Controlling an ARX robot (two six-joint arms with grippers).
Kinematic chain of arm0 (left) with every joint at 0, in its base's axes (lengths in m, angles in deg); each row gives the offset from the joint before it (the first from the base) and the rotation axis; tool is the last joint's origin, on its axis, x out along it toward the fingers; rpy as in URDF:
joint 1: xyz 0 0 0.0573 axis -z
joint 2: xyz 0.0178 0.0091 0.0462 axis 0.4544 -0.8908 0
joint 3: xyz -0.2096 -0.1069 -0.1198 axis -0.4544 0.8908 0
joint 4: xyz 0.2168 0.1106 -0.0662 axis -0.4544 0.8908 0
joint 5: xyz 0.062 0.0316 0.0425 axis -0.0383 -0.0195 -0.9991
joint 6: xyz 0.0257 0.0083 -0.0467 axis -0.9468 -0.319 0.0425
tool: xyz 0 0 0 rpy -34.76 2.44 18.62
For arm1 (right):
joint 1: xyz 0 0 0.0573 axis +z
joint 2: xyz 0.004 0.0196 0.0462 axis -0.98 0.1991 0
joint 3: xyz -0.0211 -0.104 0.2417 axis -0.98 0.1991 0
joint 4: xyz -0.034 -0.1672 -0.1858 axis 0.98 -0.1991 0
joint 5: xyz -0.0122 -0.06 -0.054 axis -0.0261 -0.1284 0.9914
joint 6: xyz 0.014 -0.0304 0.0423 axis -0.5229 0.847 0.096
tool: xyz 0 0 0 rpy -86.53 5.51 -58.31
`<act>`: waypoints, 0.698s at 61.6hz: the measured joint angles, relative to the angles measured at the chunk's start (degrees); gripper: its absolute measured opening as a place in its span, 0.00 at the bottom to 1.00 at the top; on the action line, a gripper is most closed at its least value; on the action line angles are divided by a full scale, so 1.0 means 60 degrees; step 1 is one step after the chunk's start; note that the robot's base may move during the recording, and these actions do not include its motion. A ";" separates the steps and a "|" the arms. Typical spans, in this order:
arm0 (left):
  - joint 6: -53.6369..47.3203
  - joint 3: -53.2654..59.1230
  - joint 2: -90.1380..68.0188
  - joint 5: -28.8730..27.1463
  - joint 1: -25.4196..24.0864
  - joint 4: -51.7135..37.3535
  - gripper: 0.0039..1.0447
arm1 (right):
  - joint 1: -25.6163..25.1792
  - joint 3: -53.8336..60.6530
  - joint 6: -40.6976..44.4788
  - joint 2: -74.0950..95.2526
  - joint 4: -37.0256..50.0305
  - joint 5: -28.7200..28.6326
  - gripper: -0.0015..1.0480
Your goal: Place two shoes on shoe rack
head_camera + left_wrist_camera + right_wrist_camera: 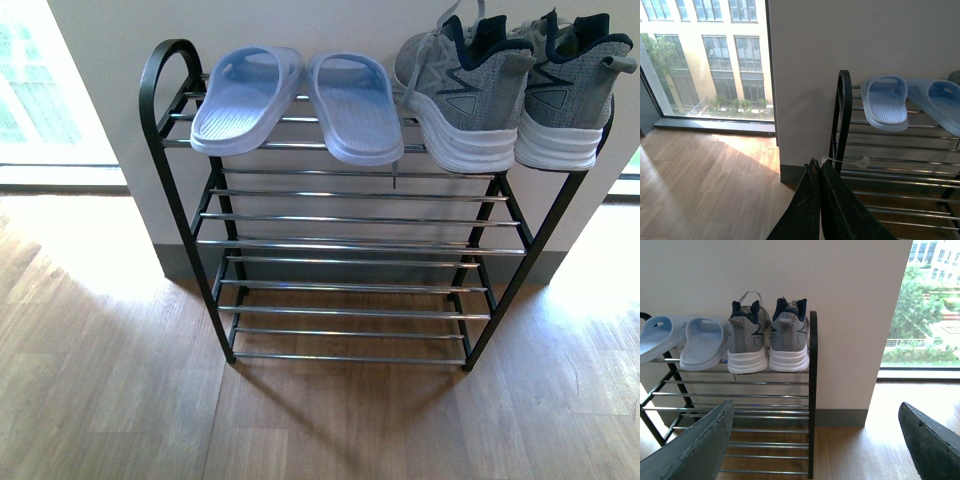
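Observation:
Two grey knit sneakers with white soles stand side by side, heels toward me, on the right end of the shoe rack's top shelf: one (460,95) on the left, the other (565,95) at the rack's right edge. They also show in the right wrist view (747,337) (790,337). The shoe rack (350,245) has a black frame and chrome rods. My left gripper (817,167) is shut and empty, off the rack's left end. My right gripper (815,440) is open and empty, well back from the rack's right end. Neither arm shows in the front view.
A pair of light blue slippers (295,100) lies on the left of the top shelf. The lower shelves (350,310) hold nothing. The rack stands against a white wall on a wooden floor (100,400). Large windows (705,60) flank the wall.

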 joint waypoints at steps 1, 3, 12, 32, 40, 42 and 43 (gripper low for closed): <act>0.0000 0.0000 0.0095 0.0000 0.0000 0.0091 0.01 | 0.0000 0.0000 0.0004 0.0000 0.0000 0.0000 0.91; 0.0000 0.0000 0.0230 0.0000 0.0000 0.0222 0.01 | 0.0000 0.0000 0.0000 0.0000 0.0000 0.0000 0.91; 0.0000 0.0000 0.0812 0.0000 0.0000 0.0783 0.01 | 0.0000 0.0000 0.0000 0.0000 0.0000 -0.0004 0.91; 0.0000 0.0000 0.1905 0.0000 0.0000 0.1854 0.01 | 0.0000 0.0000 0.0000 0.0000 0.0000 0.0000 0.91; 0.0000 0.0000 0.2200 0.0000 0.0000 0.2164 0.01 | 0.0000 0.0000 0.0000 0.0000 0.0000 0.0000 0.91; 0.0000 0.0000 0.2262 0.0000 0.0000 0.2229 0.01 | 0.0000 0.0000 0.0000 0.0000 0.0000 0.0000 0.91; 0.0000 0.0000 0.2302 0.0000 0.0000 0.2269 0.01 | 0.0000 0.0000 0.0000 0.0000 0.0000 0.0000 0.91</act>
